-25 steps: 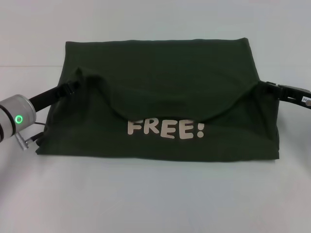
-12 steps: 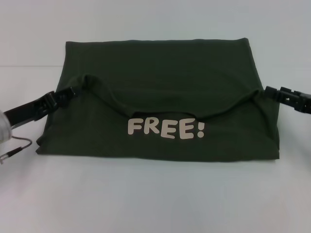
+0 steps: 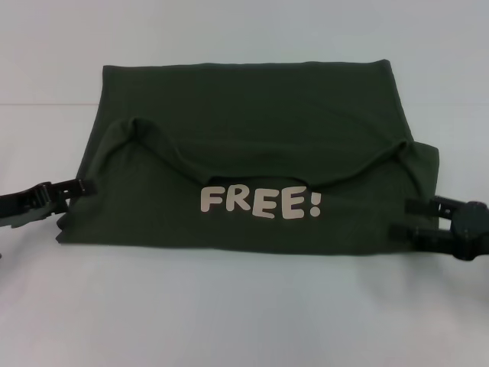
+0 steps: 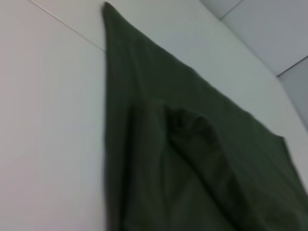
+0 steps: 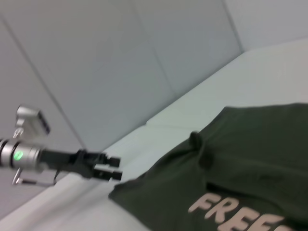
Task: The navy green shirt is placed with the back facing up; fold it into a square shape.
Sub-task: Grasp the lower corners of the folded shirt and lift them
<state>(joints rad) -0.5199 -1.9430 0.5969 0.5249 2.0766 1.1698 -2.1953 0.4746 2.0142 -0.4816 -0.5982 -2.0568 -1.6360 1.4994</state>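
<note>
Plain white table (image 3: 244,313), with the navy green shirt (image 3: 252,153) lying folded mid-table, FREE! lettering up. Left tool (image 3: 76,186) and right tool (image 3: 405,217) both released, empty, at its side edges.

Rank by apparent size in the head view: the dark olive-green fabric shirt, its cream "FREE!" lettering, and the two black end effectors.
1. Dark olive-green fabric shirt
2. Cream "FREE!" lettering
3. Right end effector and left end effector: alike, both cut off by the frame, so unranked.

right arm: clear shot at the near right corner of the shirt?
Probably yes. The right gripper, open, sits right at the navy green shirt's near right edge, with nothing between.
</note>
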